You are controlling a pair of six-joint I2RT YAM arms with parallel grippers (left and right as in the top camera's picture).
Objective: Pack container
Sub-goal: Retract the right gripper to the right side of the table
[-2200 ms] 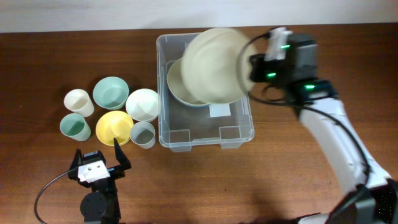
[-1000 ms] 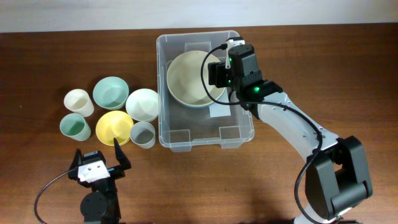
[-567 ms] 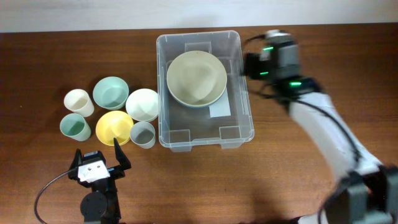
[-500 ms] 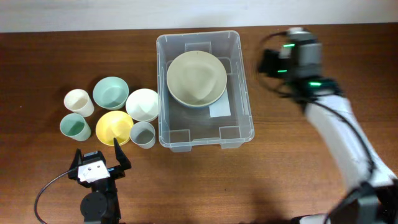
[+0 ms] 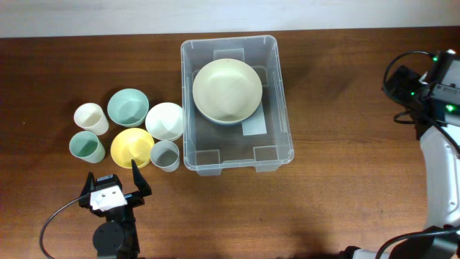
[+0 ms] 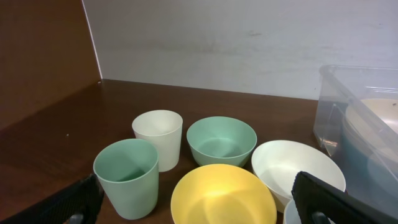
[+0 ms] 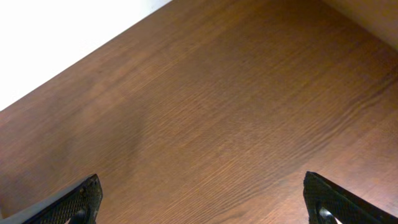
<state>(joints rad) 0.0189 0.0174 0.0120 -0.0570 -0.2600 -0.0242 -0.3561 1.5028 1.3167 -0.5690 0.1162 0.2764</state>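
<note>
Left fingers (image 6: 79, 200) and right fingers (image 7: 81, 198) gape wide, empty; cream bowl (image 5: 227, 90) lies in container (image 5: 282, 122), six cups and small bowls (image 5: 132, 146) at its 9 o'clock on tabletop (image 5: 345, 180) not yet packed.

Large cream round bowl (image 5: 227, 90) filled far half of clear plastic rectangular container (image 5: 223, 147); near half of floor lay open from above. Small plastic cups and bowls (image 5: 128, 107) crowded left of it; white bowl (image 5: 165, 120) and grey cup (image 5: 165, 155) sat just beside wall, gaps too tight. Left gripper (image 5: 113, 178), jaws spread, faced yellow bowl (image 5: 132, 147). Brown wooden worktop (image 5: 345, 180) lay bare between container and right gripper (image 7: 205, 202).
</note>
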